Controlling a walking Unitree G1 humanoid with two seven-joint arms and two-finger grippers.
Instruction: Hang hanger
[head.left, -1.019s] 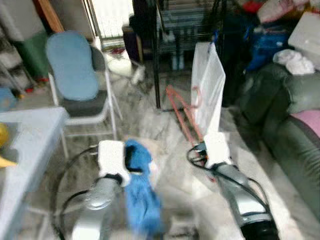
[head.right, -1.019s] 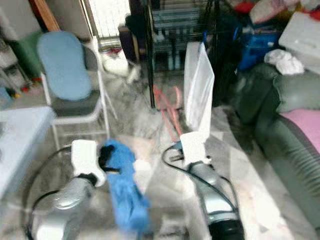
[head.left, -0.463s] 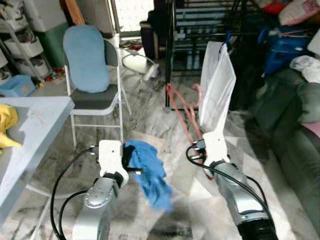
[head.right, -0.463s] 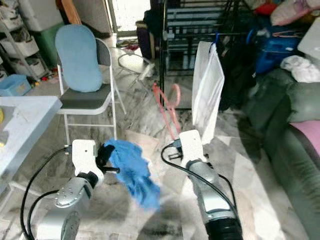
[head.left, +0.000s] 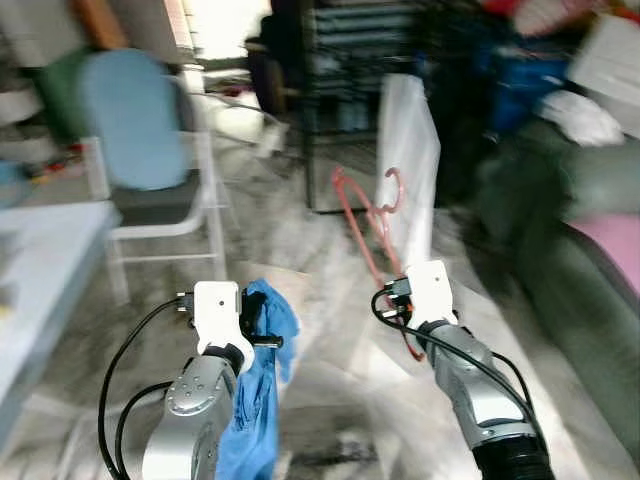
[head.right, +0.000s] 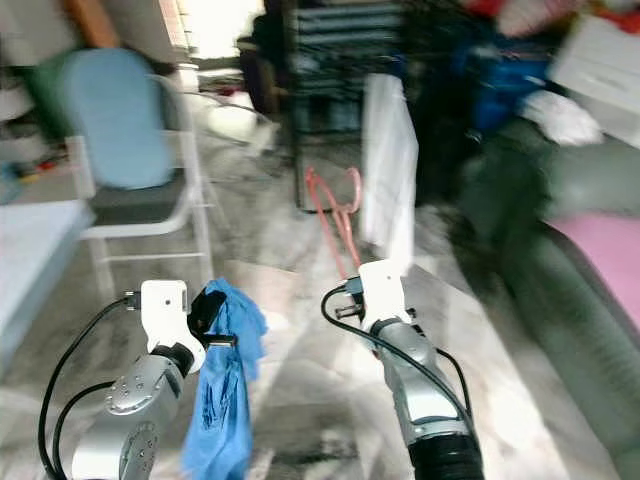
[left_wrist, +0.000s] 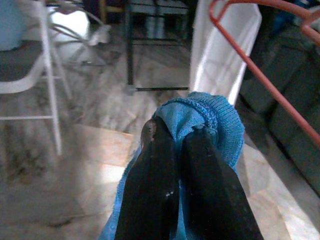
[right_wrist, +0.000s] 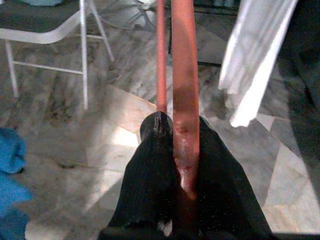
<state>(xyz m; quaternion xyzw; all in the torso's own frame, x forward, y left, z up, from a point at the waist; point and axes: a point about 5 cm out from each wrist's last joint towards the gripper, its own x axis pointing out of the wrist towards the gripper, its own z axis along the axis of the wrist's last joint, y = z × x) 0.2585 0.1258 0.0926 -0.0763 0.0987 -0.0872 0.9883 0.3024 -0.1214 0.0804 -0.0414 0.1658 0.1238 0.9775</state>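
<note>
A red plastic hanger (head.left: 365, 215) sticks up and forward from my right gripper (right_wrist: 176, 127), which is shut on one of its sloping shoulders. The hook end points toward a black metal clothes rack (head.left: 345, 60) ahead. A blue knitted cloth (head.left: 255, 400) hangs limp from my left gripper (left_wrist: 177, 135), whose black fingers (left_wrist: 155, 170) are shut on its bunched top. Both arms are held low in front of me, left gripper (head.left: 262, 325) left of the right one (head.left: 395, 300).
A white garment (head.left: 408, 165) hangs on the rack straight ahead. A folding chair with a blue cushion (head.left: 130, 125) stands to the left, a pale table (head.left: 40, 270) at the near left. A dark green sofa (head.left: 580, 260) runs along the right. Marble floor lies between.
The camera has swung and the picture is blurred. The blue cloth, swung out to the right half a second ago, now hangs straight down. Both grips are unchanged.
</note>
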